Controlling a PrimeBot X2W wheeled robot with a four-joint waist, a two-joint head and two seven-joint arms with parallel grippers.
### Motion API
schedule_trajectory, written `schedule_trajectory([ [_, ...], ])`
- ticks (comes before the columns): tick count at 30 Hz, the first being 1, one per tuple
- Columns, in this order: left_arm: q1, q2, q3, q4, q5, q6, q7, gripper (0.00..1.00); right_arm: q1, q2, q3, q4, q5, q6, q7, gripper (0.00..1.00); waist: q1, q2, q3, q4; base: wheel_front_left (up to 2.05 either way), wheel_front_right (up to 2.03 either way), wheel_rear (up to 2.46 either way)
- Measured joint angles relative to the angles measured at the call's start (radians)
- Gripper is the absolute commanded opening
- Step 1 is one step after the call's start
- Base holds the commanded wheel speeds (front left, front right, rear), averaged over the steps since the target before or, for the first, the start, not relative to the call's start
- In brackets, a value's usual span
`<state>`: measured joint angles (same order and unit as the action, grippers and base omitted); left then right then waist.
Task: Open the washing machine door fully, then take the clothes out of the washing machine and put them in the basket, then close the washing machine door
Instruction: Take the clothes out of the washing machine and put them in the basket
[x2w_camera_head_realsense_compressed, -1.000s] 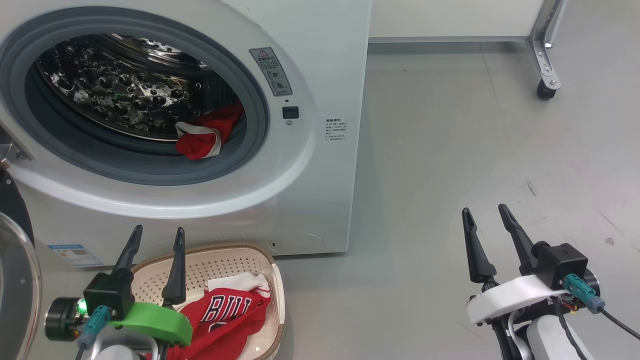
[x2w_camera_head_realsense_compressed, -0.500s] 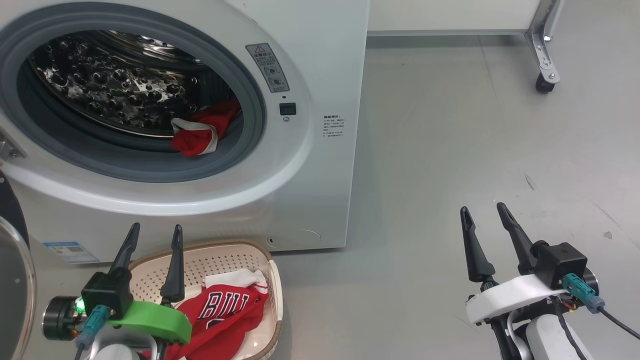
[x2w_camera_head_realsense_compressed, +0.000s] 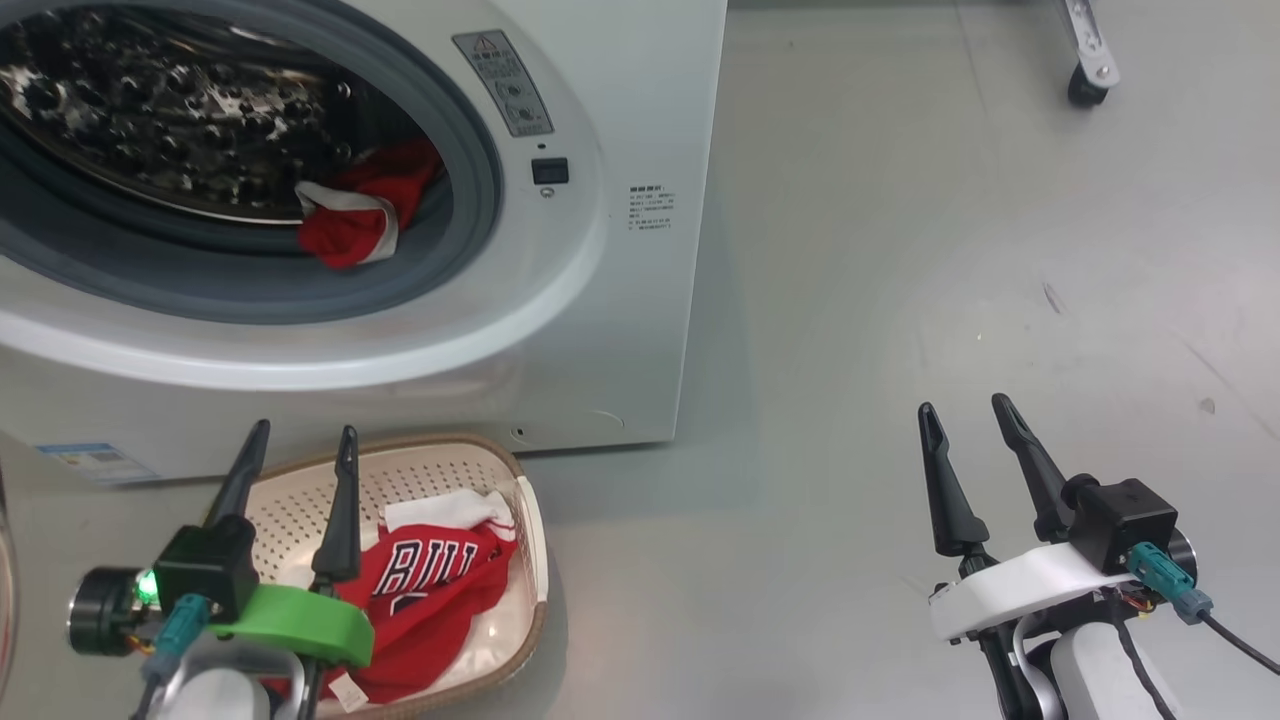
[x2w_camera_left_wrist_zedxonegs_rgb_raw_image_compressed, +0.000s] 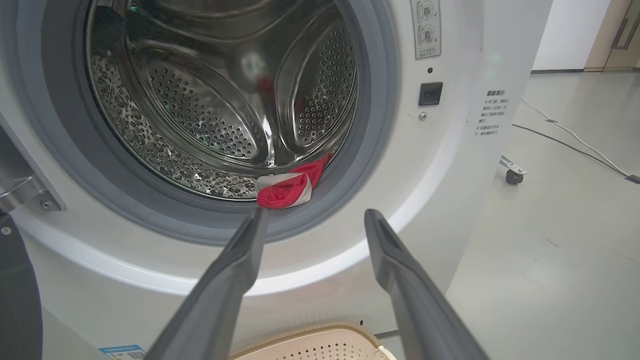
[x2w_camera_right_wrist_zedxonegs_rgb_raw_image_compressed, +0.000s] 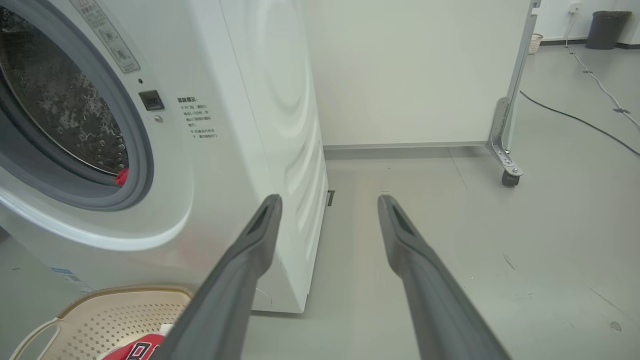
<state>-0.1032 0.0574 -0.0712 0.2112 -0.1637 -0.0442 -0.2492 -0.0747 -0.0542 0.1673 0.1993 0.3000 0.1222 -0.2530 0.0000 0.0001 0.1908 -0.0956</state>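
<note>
Fetching the red garment (x2w_camera_head_realsense_compressed: 345, 225) bunched at the lower right edge of the drum mouth of the washing machine (x2w_camera_head_realsense_compressed: 600, 300) asks the left gripper (x2w_camera_head_realsense_compressed: 305, 430) (spread wide and empty, like the right gripper (x2w_camera_head_realsense_compressed: 962, 403)) to enter low and pinch deep; a jersey (x2w_camera_head_realsense_compressed: 430, 590) lies in the basket (x2w_camera_head_realsense_compressed: 420, 480).

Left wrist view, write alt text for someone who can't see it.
A red garment with white trim lies at the front lip of the steel drum of the washing machine. The left gripper points toward it from below, fingers apart and empty, above the rim of the cream basket.
</note>
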Motion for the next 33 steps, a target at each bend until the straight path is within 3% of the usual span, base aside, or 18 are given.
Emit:
schedule_trajectory([
  [16, -0.211, 0.077, 0.035, -0.053, 0.007, -0.005, 0.079, 1.0, -0.102, 0.001, 0.036, -0.044, 0.007, 0.0, 0.0, 1.0, 0.0, 0.0, 0.209, -0.04, 0.0, 0.0, 0.0],
  [26, -0.404, 0.156, 0.106, 0.008, -0.017, -0.006, 0.236, 1.0, -0.167, 0.003, 0.065, -0.049, 0.008, 0.0, 0.0, 1.0, 0.0, 0.0, 0.326, -0.09, 0.0, 0.0, 0.0],
  [33, -0.522, 0.177, 0.115, 0.057, -0.037, -0.007, 0.312, 1.0, -0.186, 0.005, 0.071, -0.049, 0.015, 0.0, 0.0, 1.0, 0.0, 0.0, 0.371, -0.131, 0.0, 0.0, 0.0],
])
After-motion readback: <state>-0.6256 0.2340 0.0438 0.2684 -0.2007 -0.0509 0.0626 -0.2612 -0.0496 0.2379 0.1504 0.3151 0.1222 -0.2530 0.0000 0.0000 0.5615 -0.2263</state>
